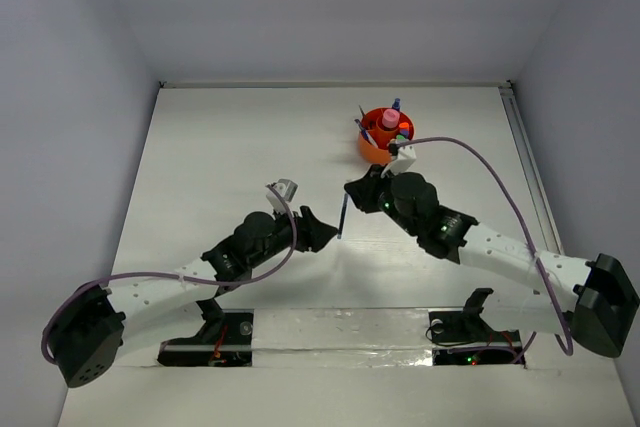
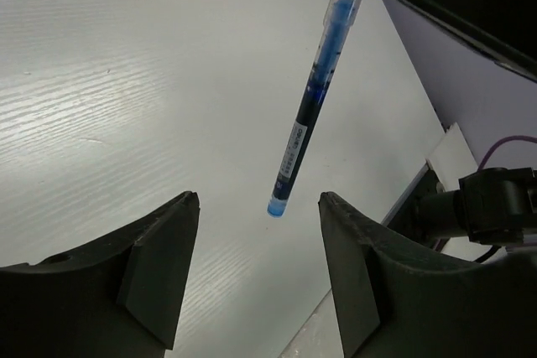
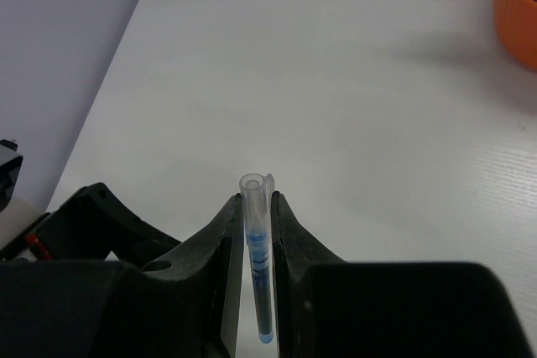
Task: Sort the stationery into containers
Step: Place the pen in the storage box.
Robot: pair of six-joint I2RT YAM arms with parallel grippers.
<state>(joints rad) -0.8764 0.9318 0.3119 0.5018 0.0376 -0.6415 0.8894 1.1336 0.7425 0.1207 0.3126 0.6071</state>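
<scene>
My right tool (image 3: 256,207) pinches the blue pen (image 3: 256,245) clear of the bench (image 1: 220,147), I judge for carrying to the orange tub (image 1: 368,155) nearby. My left tool (image 2: 258,203) gapes open beside the pen.

Left jaws crowd the blue pen (image 1: 343,217); orange tub (image 1: 370,153) stands beyond.

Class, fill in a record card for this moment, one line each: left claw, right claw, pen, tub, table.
left claw: open, holding nothing, facing the pen's lower end
right claw: shut on the pen's upper part
pen: blue ink, clear barrel, hanging steeply between the two arms
tub: orange, round, on the far side, holding several items, one pink-topped
table: white, bears the tub
</scene>
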